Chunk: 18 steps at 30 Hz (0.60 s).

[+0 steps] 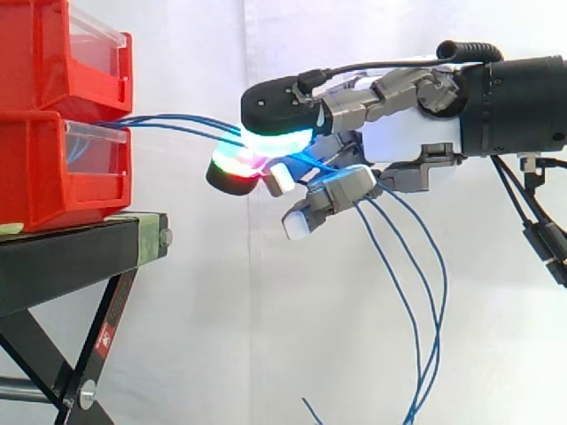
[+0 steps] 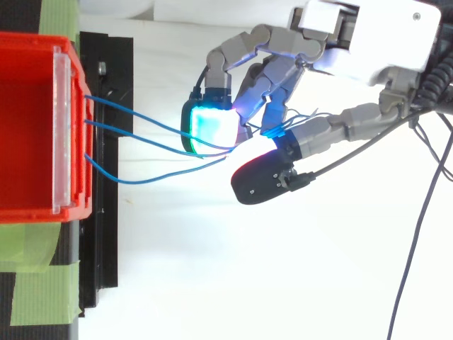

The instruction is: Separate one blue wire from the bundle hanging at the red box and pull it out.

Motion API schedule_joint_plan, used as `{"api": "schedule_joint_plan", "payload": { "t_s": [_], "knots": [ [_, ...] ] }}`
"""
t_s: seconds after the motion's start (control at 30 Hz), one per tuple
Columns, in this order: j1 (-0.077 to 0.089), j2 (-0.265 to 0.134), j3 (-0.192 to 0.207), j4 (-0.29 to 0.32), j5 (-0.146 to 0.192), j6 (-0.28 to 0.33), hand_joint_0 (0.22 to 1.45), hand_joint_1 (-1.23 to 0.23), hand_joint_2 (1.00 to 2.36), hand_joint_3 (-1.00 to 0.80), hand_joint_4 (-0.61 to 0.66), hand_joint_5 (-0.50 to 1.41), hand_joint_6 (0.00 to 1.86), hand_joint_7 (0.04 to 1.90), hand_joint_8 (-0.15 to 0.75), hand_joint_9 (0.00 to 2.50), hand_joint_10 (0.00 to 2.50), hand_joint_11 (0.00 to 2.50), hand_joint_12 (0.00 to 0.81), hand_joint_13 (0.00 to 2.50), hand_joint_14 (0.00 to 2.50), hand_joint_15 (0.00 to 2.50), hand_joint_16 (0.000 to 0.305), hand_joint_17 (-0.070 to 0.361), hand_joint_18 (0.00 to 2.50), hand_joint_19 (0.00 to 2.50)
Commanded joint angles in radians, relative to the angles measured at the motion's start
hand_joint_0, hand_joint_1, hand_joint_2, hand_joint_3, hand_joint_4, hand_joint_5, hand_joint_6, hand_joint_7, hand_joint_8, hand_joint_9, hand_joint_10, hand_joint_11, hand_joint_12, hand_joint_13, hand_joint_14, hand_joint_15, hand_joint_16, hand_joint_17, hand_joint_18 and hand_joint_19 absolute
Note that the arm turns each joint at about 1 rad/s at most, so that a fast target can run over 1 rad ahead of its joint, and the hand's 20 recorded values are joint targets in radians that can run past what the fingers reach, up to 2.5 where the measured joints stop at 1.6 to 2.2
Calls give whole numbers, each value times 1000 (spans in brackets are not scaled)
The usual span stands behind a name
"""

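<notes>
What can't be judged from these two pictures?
Side view: how many blue wires the hand pinches; its glowing pads cover the contact.
Top view: the same spot, lost in glare.
Side view: the wires' loose ends, cut by the bottom edge.
Both views: their anchoring inside the red box.

The blue wires [image 1: 182, 118] vanish between the glowing pads [image 2: 212, 129] of the hand [image 1: 416, 142], so how many of them the pinch takes cannot be told; in the top view the glare washes out that spot. Their inner ends are lost behind the clear front of the lower red bin [image 1: 44, 173]. Their hanging ends run off the side view's bottom edge. Both bins are cut by the left edge, the upper red bin [image 1: 44, 53] also by the top, the stand [image 1: 71, 252] by the bottom, the arm [image 1: 523, 106] by the right
</notes>
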Motion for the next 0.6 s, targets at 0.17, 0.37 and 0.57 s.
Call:
{"api": "schedule_joint_plan", "payload": {
  "t_s": [0.17, 0.37, 0.57],
  "knots": [
    [0, 0, 0, -6, 2, -1, 712, -895, 1013, -356, 118, -283, 794, 1125, 308, 709, 21, 1036, 301, 1317, 214, 1549, 52, 117, 622, 784],
    [3, 0, 0, -1, 0, -2, 591, -742, 1007, -424, 193, -268, 784, 1113, 350, 830, 21, 1058, 312, 1342, 296, 1486, 54, 122, 640, 813],
    [3, 0, 0, -3, 0, -2, 572, -685, 1006, -438, 216, -263, 782, 1100, 354, 843, 21, 1065, 312, 1358, 295, 1476, 56, 126, 657, 820]
  ]
}}
